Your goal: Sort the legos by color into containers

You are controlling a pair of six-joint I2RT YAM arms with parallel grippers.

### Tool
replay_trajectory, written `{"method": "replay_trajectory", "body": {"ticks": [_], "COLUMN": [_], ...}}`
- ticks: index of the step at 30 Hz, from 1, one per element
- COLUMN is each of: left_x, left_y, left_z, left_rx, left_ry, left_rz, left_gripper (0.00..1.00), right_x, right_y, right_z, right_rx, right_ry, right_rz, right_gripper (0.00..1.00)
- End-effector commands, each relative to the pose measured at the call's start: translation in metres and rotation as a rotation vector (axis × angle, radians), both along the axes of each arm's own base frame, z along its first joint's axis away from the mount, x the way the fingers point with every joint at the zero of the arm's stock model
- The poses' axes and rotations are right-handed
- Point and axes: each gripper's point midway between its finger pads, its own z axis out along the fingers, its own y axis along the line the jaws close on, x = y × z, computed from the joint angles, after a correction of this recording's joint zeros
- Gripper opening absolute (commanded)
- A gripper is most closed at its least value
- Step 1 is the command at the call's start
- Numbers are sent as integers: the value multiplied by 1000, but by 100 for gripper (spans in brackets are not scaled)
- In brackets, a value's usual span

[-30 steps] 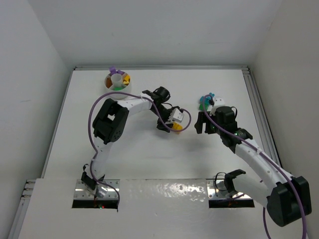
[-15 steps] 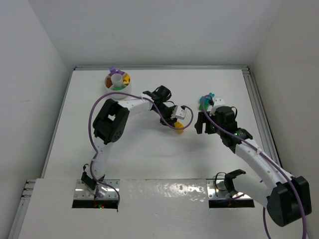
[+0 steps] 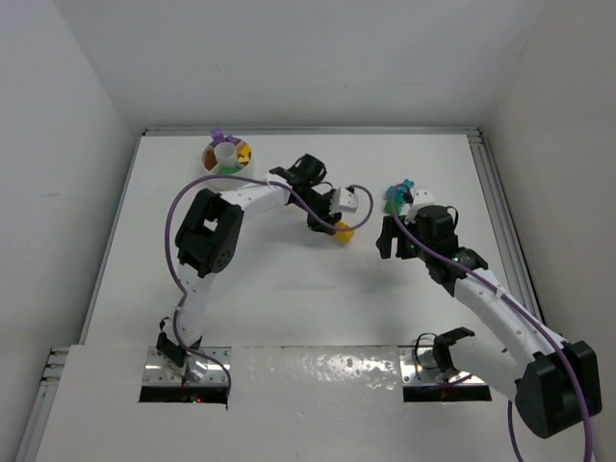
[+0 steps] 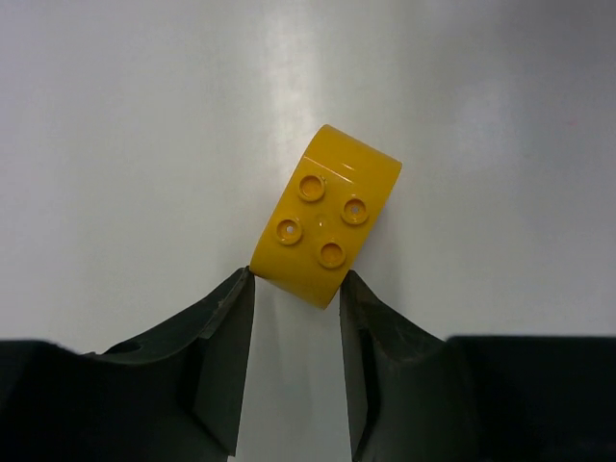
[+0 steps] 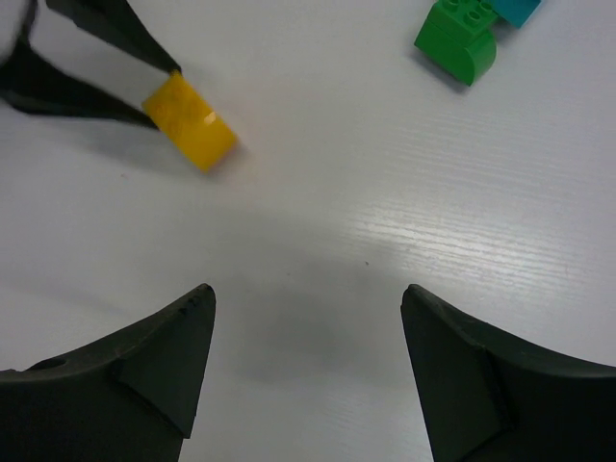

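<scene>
Since the earlier frame the left gripper (image 4: 296, 281) had shifted toward the far edge of the tabletop (image 3: 269, 298), taking the yellow brick (image 4: 327, 217) with it. Its fingers were clamped on one end of that brick, mid-tabletop. The right gripper (image 5: 306, 294) stood open, holding nothing. A green brick (image 5: 457, 43) and a teal brick (image 5: 515, 8) lay touching nearer the right edge. The bowl (image 3: 204, 156) sat by the far edge, left of centre.

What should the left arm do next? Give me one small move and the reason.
Probably lift and carry toward the bowl. The left gripper is shut on the near end of the yellow brick, which is well away from the bowl. Only the fingertips hold it, so a slow, gentle move looks safest.
</scene>
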Motion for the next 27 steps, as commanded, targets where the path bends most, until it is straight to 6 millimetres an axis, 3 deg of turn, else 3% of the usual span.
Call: {"method": "replay_trajectory", "body": {"ticks": [1, 2, 3, 5, 7, 8, 10, 12, 14, 16, 20, 27], "left_x": [88, 105, 123, 148, 175, 178, 190, 199, 205, 211, 220, 233], "left_y": [44, 57, 90, 125, 192, 201, 248, 285, 302, 309, 311, 313], "left_z": [93, 117, 132, 167, 198, 205, 220, 215, 215, 200, 172, 155], "left_rx": [-102, -105, -55, -23, 94, 90, 163, 215, 239, 269, 315, 344], "left_ry": [-115, -155, -195, -304, -468, -483, -546, -541, -542, -515, -488, -487], "left_rz": [363, 426, 540, 652, 863, 880, 1007, 1109, 1156, 1164, 1160, 1154], "left_gripper": [0, 0, 0, 0, 0, 0, 0, 0, 0, 0, 0, 0], "right_x": [7, 6, 7, 8, 10, 11, 14, 18, 20, 21, 22, 18], "right_y": [-4, -4, -4, -1, 6, 6, 14, 18, 21, 23, 23, 22], "right_z": [14, 14, 14, 14, 13, 13, 15, 17, 18, 18, 18, 15], "right_rx": [-11, -11, -10, -1, 22, 20, 51, 63, 74, 78, 73, 76], "right_ry": [-58, -60, -61, -58, -49, -48, -42, -47, -52, -50, -44, -33], "right_rz": [-16, -15, -20, -7, 15, 16, 39, 45, 54, 60, 64, 57], "right_gripper": [77, 76, 76, 76, 76, 76, 76, 75, 75, 75, 75, 75]}}
